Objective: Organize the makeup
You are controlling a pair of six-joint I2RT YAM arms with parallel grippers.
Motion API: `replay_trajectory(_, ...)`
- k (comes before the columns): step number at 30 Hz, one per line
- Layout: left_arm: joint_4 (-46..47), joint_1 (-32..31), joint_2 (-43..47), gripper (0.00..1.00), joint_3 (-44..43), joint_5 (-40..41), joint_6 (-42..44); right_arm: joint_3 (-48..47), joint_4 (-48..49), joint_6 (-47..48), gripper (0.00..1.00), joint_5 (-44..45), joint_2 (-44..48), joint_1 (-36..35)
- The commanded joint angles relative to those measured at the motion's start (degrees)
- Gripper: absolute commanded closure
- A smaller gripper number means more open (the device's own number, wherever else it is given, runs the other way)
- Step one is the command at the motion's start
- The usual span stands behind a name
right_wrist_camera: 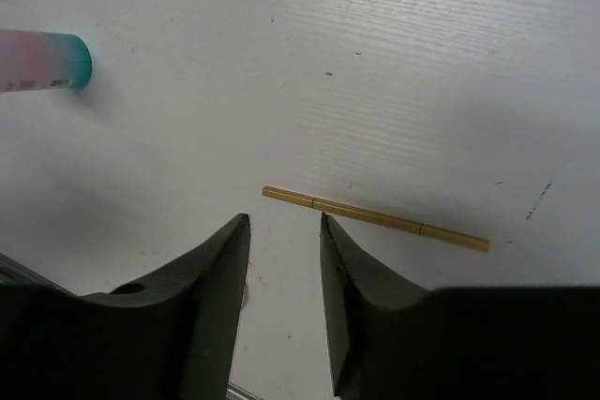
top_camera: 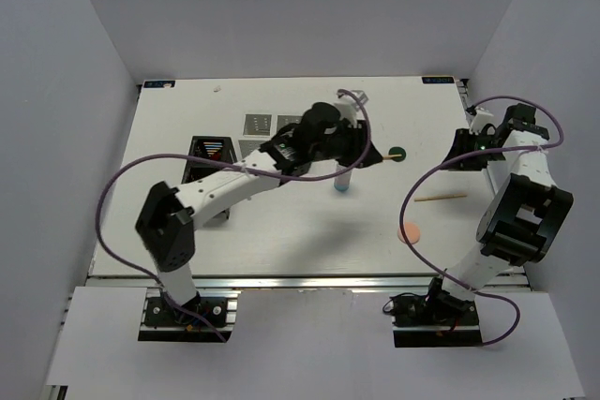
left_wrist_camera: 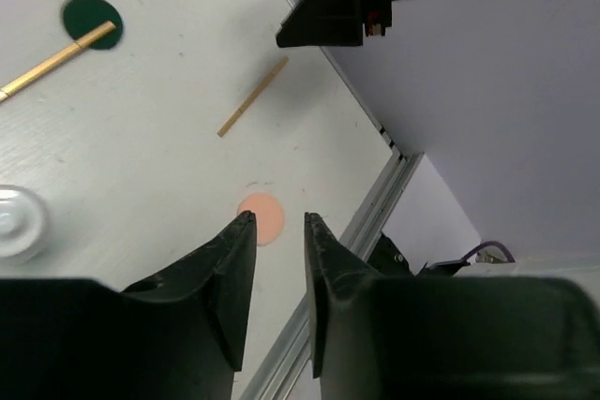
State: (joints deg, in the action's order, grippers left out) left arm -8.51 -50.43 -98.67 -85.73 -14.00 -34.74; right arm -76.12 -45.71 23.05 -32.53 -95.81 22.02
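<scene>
A white bottle with a blue base is at the table's middle, its base also in the right wrist view. A dark green disc lies to its right with a thin wooden stick resting across it. Another wooden stick lies farther right, and a pink round pad sits nearer the front. My left gripper hovers by the bottle, open and empty, with the pink pad beyond its tips. My right gripper is open and empty, just short of the stick.
A black open-frame holder with coloured tubes stands at the left. Grey-topped box sections sit behind the left arm. The table's front edge and metal rail run close to the pink pad. The right arm stands along the right edge.
</scene>
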Motion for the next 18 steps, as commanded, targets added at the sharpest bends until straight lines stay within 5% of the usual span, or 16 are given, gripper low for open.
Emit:
replay_trajectory(1, -4.39, -4.48, -4.84, 0.62, -5.58, -1.56, 2.92, -0.78, 1.76, -0.36, 0.62, -2.17, 0.72, -0.13)
replay_trajectory(3, -5.81, -6.59, -6.35, 0.44, -5.94, 0.19, 3.19, -4.55, 1.6, -2.47, 0.62, -3.06, -3.75, -0.22)
replay_trajectory(6, -6.17, -11.25, -7.32, 0.33, -2.79, 3.0, 3.36, -11.23, -1.73, -3.36, 0.57, -4.11, -9.38, -1.36)
replay_trajectory(11, -0.98, -14.34, -12.48, 0.31, 0.49, 3.63, 1.26, -14.33, -2.72, -1.6, 0.54, -5.52, -9.76, -1.72)
replay_trajectory(18, -9.22, -17.15, -28.56, 0.3, -15.93, 7.66, 1.87, -10.81, -0.6, -1.78, 0.51, -10.26, -2.81, -1.63)
